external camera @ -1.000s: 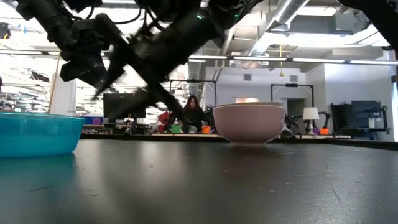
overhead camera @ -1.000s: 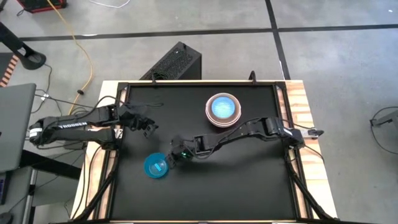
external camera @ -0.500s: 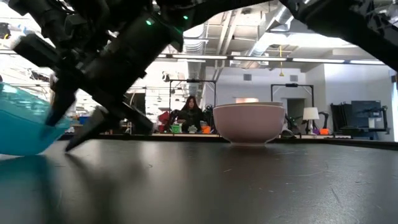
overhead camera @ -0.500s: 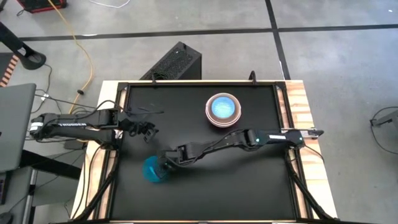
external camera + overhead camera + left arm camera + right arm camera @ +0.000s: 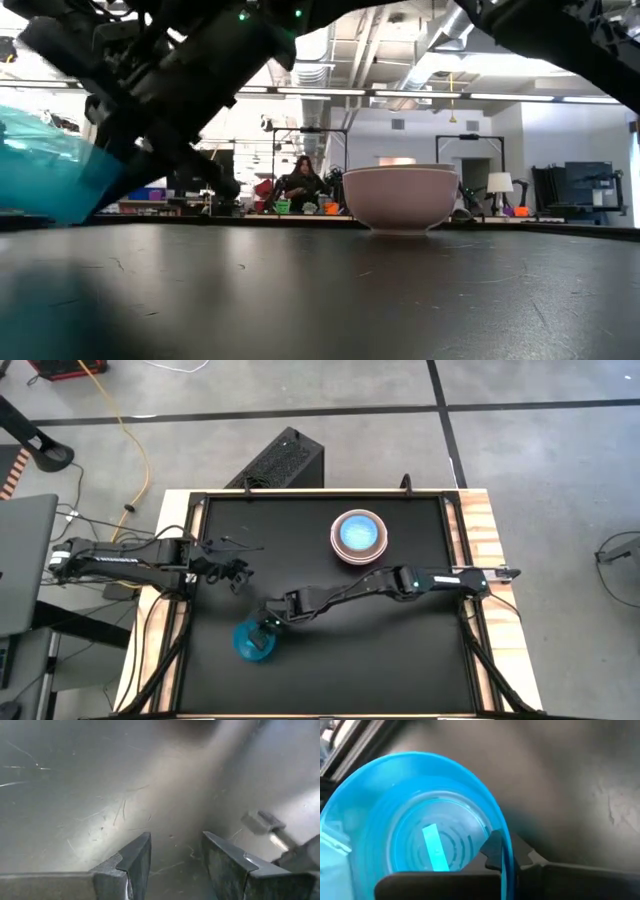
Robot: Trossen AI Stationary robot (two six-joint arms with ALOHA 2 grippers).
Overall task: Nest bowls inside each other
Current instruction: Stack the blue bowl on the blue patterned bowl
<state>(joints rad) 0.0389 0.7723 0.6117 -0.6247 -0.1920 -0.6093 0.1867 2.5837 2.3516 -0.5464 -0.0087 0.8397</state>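
Black tabletop [image 5: 400, 650]: right claw [image 5: 268, 622] clamped on blue bowl's [image 5: 252, 641] rim near the front-left; left claw [image 5: 236, 572] open, idle; next, carry it into the stack [image 5: 359, 536] near the back edge

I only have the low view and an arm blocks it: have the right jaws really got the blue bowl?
Observer: Yes. The right gripper is shut on the blue bowl, pinching its rim from inside and outside.
Operator: Is the pink bowl empty?
Observer: No. From above, the pink bowl already holds a second blue bowl.
Operator: Where is the left arm?
Observer: The left gripper hovers over the left side of the table, jaws open and holding nothing.
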